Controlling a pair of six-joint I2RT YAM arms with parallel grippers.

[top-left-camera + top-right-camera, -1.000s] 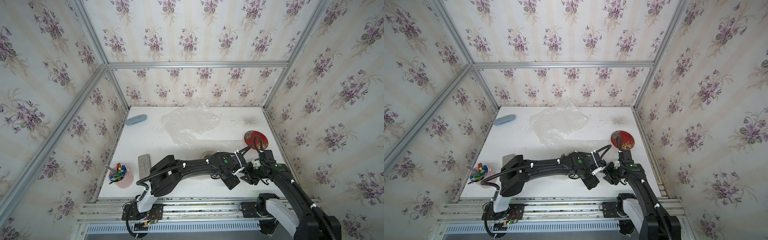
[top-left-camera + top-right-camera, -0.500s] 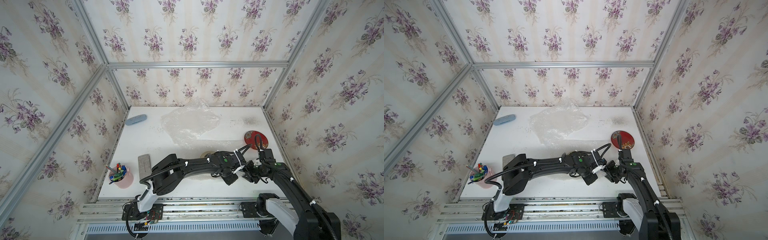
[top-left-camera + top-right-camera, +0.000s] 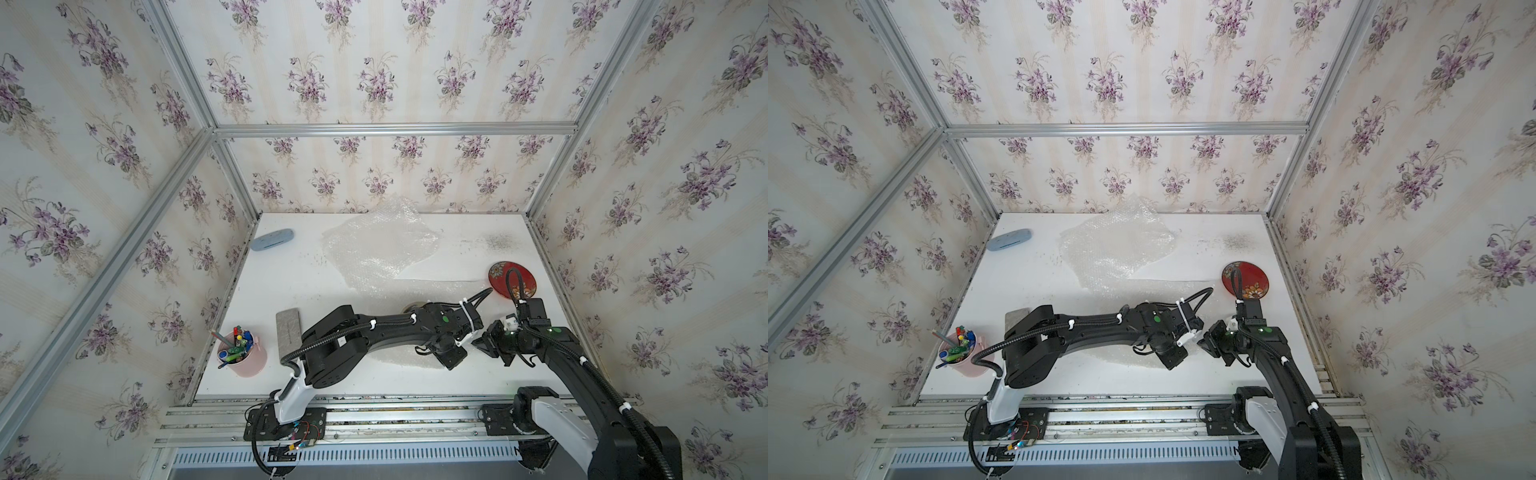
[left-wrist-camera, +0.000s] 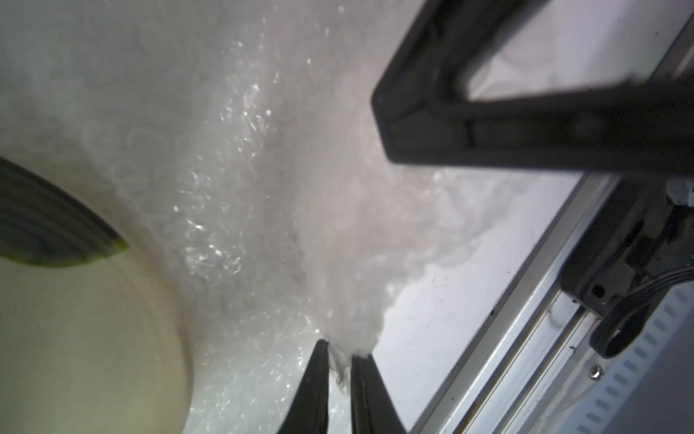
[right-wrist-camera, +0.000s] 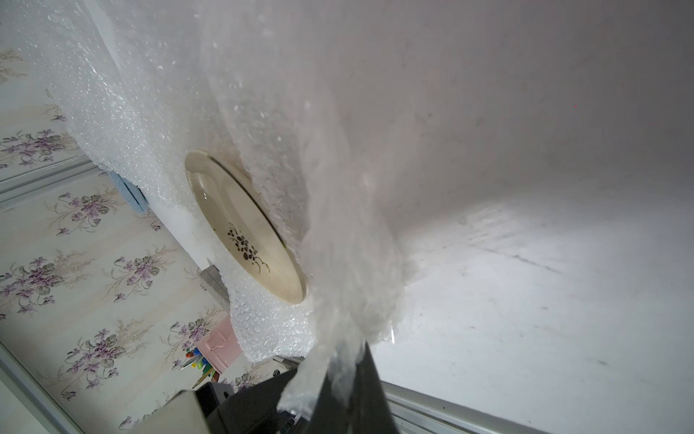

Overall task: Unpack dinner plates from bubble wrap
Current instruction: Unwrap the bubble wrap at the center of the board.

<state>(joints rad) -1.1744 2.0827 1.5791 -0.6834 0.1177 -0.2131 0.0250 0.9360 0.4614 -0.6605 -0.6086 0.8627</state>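
Plates first. In both top views the red plate [image 3: 524, 272] [image 3: 1255, 272] lies bare at the right of the frame, near the edge of the table [image 3: 291, 286]. A loose sheet [image 3: 380, 249] [image 3: 1117, 245] of wrap sits crumpled at upper middle, against the back wall. Both arms meet at lower middle over the bubble wrap [image 3: 399, 360] [image 3: 1129, 358] spread there, and a sliver of the cream plate [image 3: 410, 307] pokes out past the left arm. The left gripper [image 3: 452, 358] and right gripper [image 3: 489, 343] are just beside each other, but the jaws are too small to read from up here. A pink cup [image 3: 245, 359] of pens is at lower left with a grey block [image 3: 288, 330] next to it, and a blue oval thing [image 3: 272, 240] is at upper left.

Left wrist view: the left gripper [image 4: 340, 359] has its fingertips nearly together, pinching a tuft of bubble wrap [image 4: 244, 188]. The cream plate [image 4: 94, 338] is close by, blurry.

Right wrist view: the right gripper [image 5: 334, 370] is clamped on a bunched corner of bubble wrap [image 5: 338, 188]. The wrap rises off the cream plate [image 5: 225, 210], which is half uncovered with its dark flower mark showing and more wrap underneath.
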